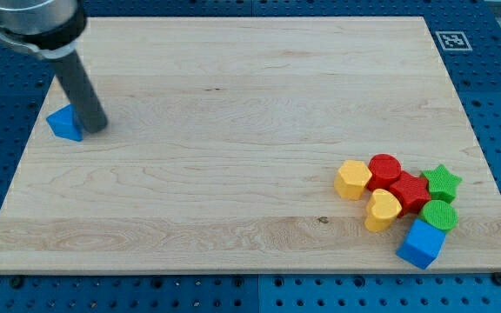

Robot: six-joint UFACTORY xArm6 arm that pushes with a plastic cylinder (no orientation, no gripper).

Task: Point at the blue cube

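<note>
The blue cube [422,243] sits at the view's bottom right, near the board's lower edge, below a green cylinder [439,215]. My rod comes down from the view's top left and my tip [96,127] rests on the board right beside a small blue triangular block [63,123], touching or almost touching its right side. My tip is far from the blue cube, across the whole board.
A cluster lies at the view's bottom right: a yellow hexagonal block [352,179], a yellow heart [382,209], a red cylinder [384,169], a red star [409,191] and a green star [443,183]. The wooden board [233,130] sits on a blue pegboard.
</note>
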